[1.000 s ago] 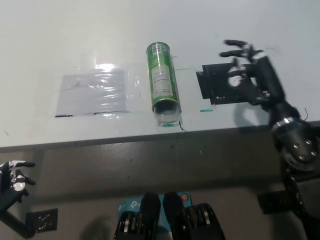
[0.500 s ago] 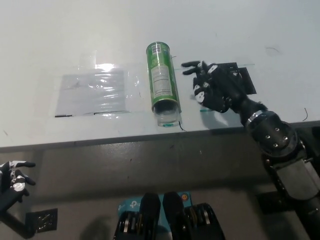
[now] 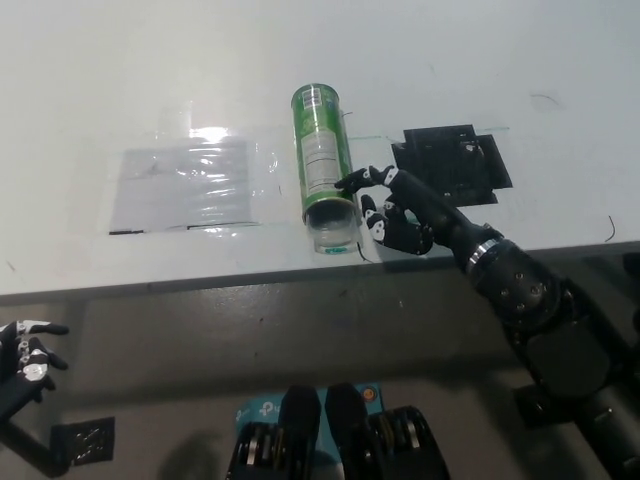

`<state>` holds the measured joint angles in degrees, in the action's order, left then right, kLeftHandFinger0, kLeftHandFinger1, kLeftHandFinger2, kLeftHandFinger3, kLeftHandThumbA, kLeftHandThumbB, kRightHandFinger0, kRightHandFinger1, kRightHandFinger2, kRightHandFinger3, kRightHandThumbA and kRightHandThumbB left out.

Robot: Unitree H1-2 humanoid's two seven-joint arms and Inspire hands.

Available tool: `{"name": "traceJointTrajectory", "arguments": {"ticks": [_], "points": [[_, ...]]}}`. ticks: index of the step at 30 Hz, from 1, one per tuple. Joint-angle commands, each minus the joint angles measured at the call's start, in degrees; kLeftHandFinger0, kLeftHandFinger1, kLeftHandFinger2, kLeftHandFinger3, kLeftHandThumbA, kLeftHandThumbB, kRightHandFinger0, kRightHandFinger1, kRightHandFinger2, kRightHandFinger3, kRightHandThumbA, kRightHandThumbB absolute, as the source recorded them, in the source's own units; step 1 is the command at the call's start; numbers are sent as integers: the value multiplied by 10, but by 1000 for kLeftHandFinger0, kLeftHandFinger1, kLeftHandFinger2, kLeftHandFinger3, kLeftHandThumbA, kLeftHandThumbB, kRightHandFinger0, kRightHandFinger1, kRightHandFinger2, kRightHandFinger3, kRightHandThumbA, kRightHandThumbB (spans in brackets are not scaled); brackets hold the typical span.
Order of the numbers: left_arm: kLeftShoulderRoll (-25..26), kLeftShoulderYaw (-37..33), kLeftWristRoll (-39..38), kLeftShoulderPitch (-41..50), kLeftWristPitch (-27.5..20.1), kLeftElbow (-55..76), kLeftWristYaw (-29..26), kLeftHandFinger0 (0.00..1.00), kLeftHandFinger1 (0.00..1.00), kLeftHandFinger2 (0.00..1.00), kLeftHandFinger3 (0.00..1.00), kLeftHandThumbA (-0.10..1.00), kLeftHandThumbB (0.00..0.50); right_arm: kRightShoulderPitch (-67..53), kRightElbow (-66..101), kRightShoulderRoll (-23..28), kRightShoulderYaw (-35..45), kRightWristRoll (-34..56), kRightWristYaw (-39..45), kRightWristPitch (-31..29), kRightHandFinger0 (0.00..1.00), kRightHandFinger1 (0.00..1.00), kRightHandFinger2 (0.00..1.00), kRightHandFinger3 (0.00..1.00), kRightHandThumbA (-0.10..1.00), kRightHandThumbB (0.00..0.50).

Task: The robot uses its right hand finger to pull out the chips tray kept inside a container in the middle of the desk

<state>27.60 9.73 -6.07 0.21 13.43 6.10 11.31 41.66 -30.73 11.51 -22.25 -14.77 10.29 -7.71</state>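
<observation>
Green container point(image 3: 323, 165) lying on its side mid-desk point(image 3: 150, 70), open end facing the near edge, clear chips tray point(image 3: 334, 236) poking out there. Right hand point(image 3: 398, 210) just beside it, gripping nothing, one fingertip point(image 3: 343, 183) touching the can's side, others curled. Left hand point(image 3: 25, 356) low at lower left, empty, fingers spread.

Clear sheet and black patch on desk point(image 3: 520, 60) around lying container point(image 3: 324, 165)
</observation>
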Motion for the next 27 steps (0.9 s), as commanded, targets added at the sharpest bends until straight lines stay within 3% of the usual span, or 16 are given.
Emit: {"name": "traceJointTrajectory", "arguments": {"ticks": [1, 7, 9, 21, 27], "points": [[18, 10, -7, -14, -10, 11, 10, 248, 288, 369, 565, 63, 0, 28, -14, -11, -10, -29, -3, -63, 0, 0, 705, 720, -100, 226], [22, 10, -3, -15, -5, 14, 12, 260, 296, 380, 577, 67, 0, 18, -4, -14, -10, -41, -1, -51, 0, 0, 708, 708, -100, 216], [24, 8, 2, -15, -5, 17, 11, 264, 298, 385, 587, 64, 0, 13, 2, -13, -11, -47, -5, -55, 0, 48, 705, 697, -100, 215], [21, 13, 0, -9, -3, 19, 10, 263, 297, 379, 563, 61, 0, -6, 85, -10, -11, -42, 24, -43, 0, 10, 686, 721, -100, 187], [19, 15, 0, -7, 2, 21, 8, 252, 295, 380, 571, 56, 0, -8, 106, -9, -2, -32, 36, -39, 0, 0, 691, 720, -100, 202]]}}
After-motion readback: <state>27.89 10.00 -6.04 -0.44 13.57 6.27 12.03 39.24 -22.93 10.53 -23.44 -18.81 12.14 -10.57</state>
